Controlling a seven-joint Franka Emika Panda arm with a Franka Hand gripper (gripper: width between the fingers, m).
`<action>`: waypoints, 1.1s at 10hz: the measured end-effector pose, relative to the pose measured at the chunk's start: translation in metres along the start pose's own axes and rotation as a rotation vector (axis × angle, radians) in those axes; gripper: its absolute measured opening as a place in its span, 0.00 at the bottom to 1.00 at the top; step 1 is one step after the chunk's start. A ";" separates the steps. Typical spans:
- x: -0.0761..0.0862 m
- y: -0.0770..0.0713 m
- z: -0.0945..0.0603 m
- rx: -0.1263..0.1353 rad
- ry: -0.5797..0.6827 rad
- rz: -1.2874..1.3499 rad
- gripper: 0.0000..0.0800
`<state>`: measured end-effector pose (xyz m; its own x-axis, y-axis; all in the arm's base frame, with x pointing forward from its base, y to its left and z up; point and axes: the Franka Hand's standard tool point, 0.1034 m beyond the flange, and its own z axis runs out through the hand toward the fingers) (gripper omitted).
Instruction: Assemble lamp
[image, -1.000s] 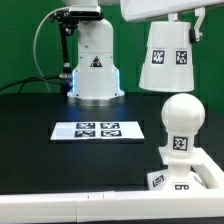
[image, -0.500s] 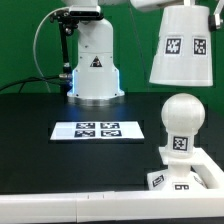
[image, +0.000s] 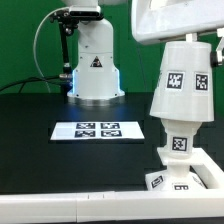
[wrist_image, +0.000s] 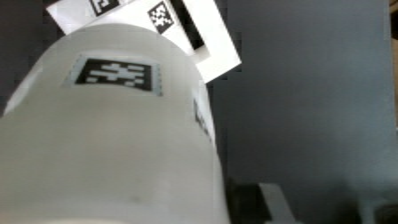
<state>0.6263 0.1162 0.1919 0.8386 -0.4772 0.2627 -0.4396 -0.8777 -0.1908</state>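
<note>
Matte white plastic, hollow and tapered: probably light and stiff, but smooth enough to slip or tilt under a loose pinch. Best taken at the narrow upper end of the shade (image: 183, 88), where the taper gives the fingers a short span and leaves the wide rim free to settle.

Hangs below the jaws, narrow end up toward them, wide mouth downward. Swallows the round head of the bulb (image: 179, 140) almost entirely (only the tagged neck shows beneath the rim in the exterior view). Bulb stands upright on the base (image: 180, 180), directly under the jaws, at the exterior view's right. Whether the rim already rests on the bulb or floats just around it: cannot tell.

Gripper itself cut off by the frame edge in the exterior view and hidden behind the shade (wrist_image: 116, 130) in the wrist view, so how wide the jaws stand cannot be told. Judging by the shade sitting high with nothing else bearing it, probably clamped at its top, though unconfirmed.

Marker board (image: 98, 130) lies flat on the table, well aside from the jaws' line of descent.
</note>
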 end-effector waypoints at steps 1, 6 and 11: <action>0.000 0.000 0.000 0.000 0.000 0.000 0.05; -0.002 0.007 0.010 -0.008 -0.013 0.016 0.05; -0.004 0.010 0.018 -0.016 -0.022 0.026 0.32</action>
<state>0.6249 0.1100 0.1716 0.8337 -0.4990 0.2367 -0.4664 -0.8656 -0.1820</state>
